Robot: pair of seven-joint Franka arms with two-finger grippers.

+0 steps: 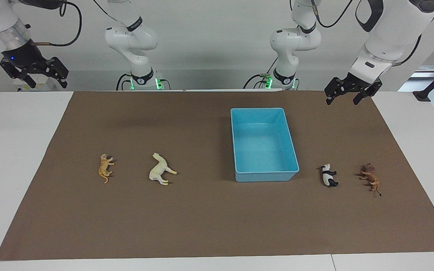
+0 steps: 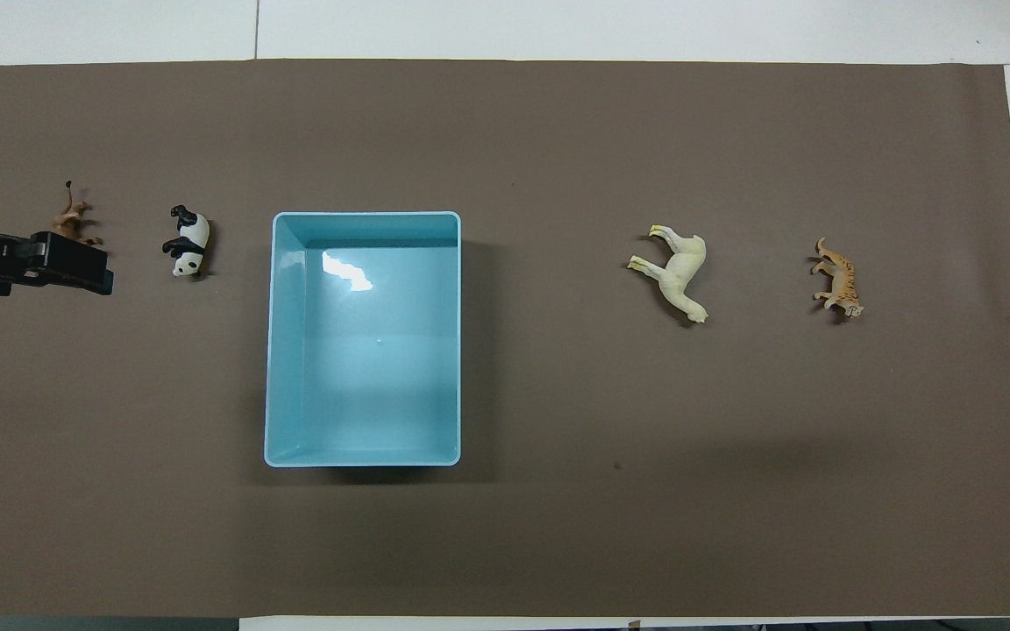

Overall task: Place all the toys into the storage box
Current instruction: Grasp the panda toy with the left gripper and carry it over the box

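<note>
The light blue storage box stands empty on the brown mat; it also shows in the overhead view. All the toys lie on their sides. The panda and the brown lion lie toward the left arm's end. The cream horse and the orange tiger lie toward the right arm's end. My left gripper is open, empty and raised over the mat at its end; from overhead it covers part of the lion. My right gripper is open, empty and raised off the mat's corner.
The brown mat covers most of the white table. Bare white table borders the mat at both ends and along the edge farthest from the robots. Both arm bases stand at the robots' edge of the table.
</note>
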